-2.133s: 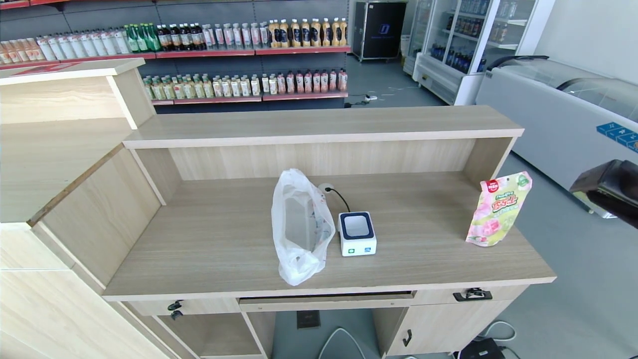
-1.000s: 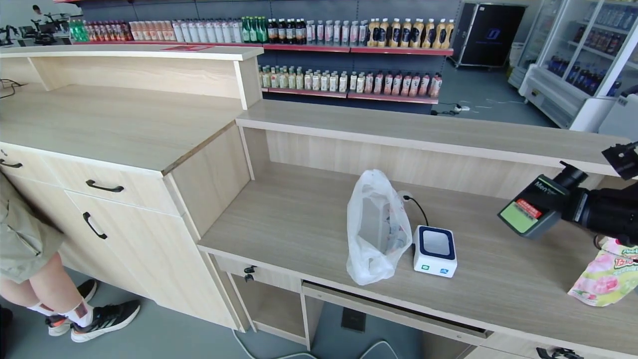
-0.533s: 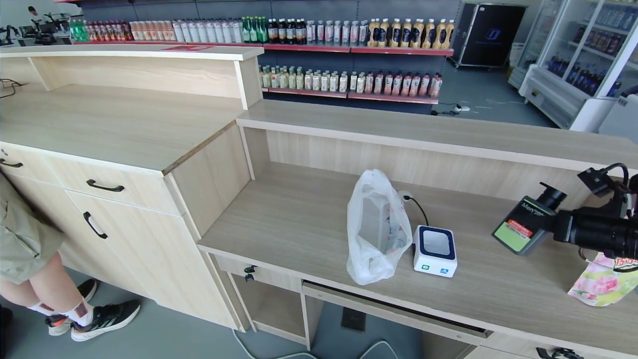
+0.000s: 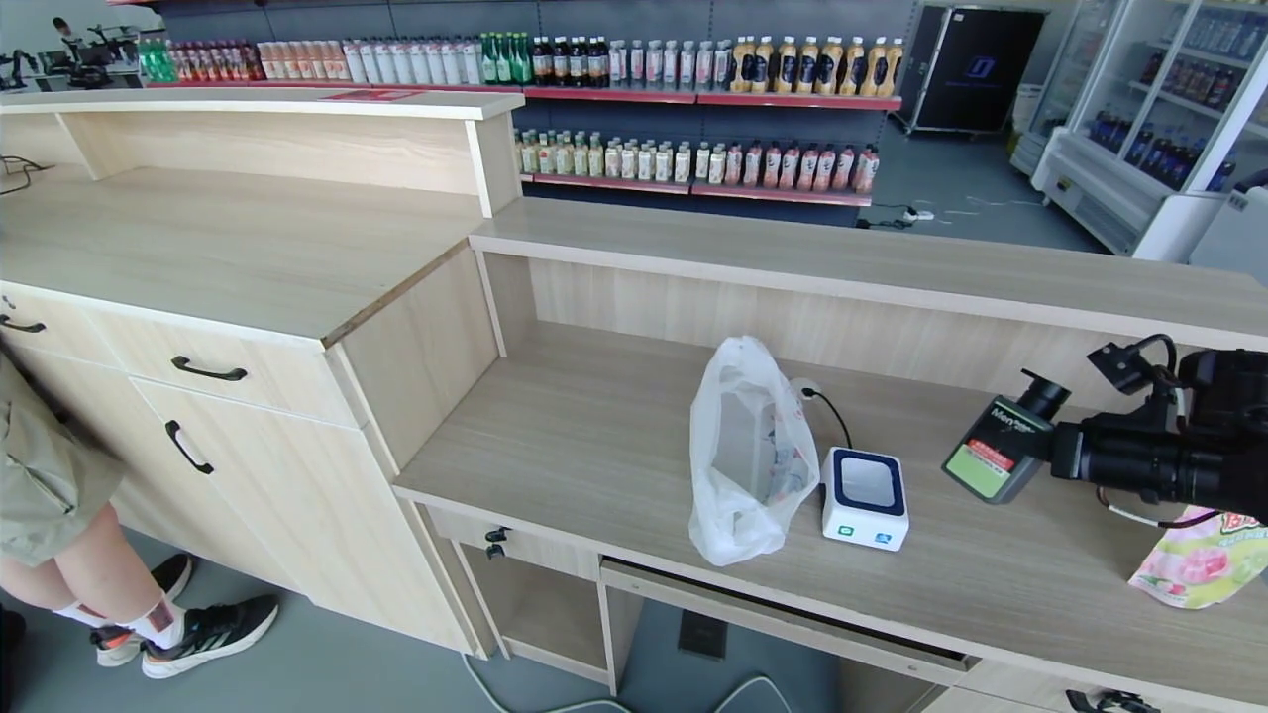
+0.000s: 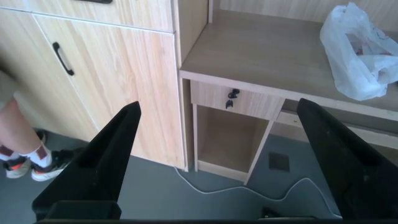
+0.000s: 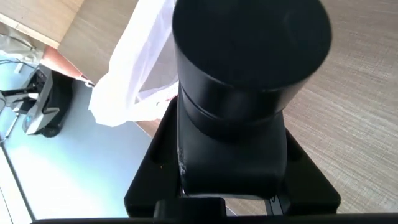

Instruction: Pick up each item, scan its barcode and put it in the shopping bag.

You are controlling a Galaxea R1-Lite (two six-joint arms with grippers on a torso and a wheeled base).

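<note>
Left gripper (image 5: 219, 109) hangs high in front of the counter (image 4: 594, 446), off its near left corner, claw spread wide and empty. Right gripper (image 4: 1060, 451) is closed on a dark bottle (image 4: 991, 458) with a green label and black cap. It holds the bottle tilted in the air above the right part of the counter, right of the scanner (image 4: 865, 495) and apart from it. Step in hand, as judged: present the bottle to the scanner. To do it well, carry the bottle left until it is over the scanner's window, then turn the wrist so the barcode faces the glass. Which face carries the code cannot be told from here. Hover it without touching, and keep clear of the cable behind the scanner. The shopping bag (image 4: 748, 456) stands touching the scanner's left side. It is limp and its mouth is narrow, so the later drop needs the bottle cap-up or base-first from above. A pink and green pouch (image 4: 1204, 560) lies at the near right end, partly behind the arm, not yet scanned. Surface: pale wood-grain top with a raised ledge along its far edge and a higher counter to the left. Room beyond: red shelves of drink bottles, with glass-door fridges at far right.
</note>
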